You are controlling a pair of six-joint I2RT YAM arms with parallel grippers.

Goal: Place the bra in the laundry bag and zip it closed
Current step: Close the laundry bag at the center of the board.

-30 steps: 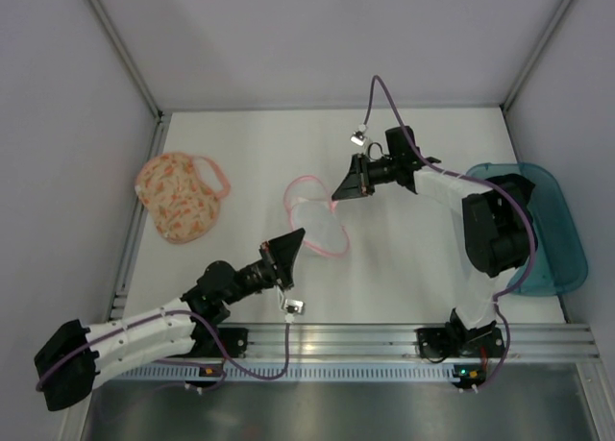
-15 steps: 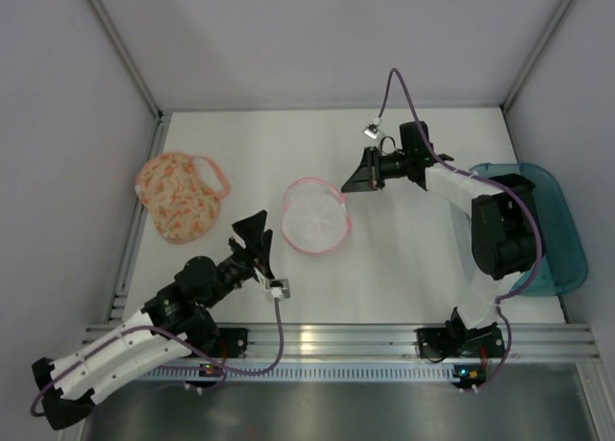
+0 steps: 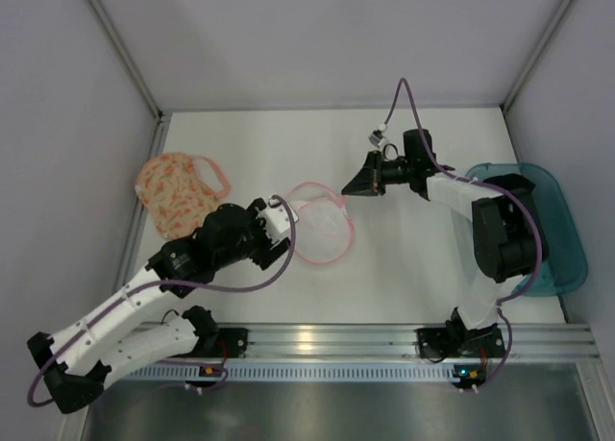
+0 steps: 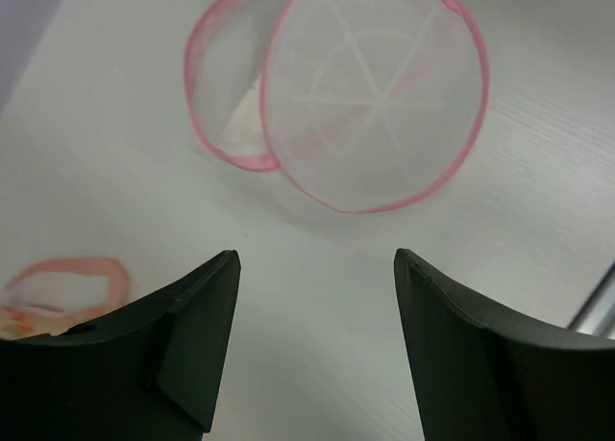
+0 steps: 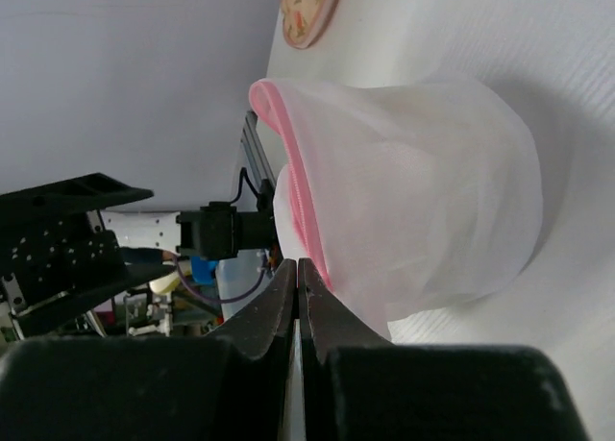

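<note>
Where the table nears its left edge, the orange patterned cloth lies flat, with its pink-trimmed edge turned toward 3 o'clock. It sits at 9 o'clock from the left gripper, near it but not touching. In the left wrist view only its orange rim shows, low and to the left of the fingers. These fingers are spread wide with nothing between them. They point at the white pouch, which lies just beyond them toward 3 o'clock.

The left arm runs from its base at 7 o'clock diagonally toward 1 o'clock, with its wrist between the cloth and the pouch. The right gripper is well apart from the orange cloth, at the pouch's 1 o'clock rim. Its pads are pressed together against the pink rim; whether any mesh is caught between them cannot be told. The right arm rises from 5 o'clock and folds beside the teal tub. Its forearm reaches toward 9 o'clock.
</note>
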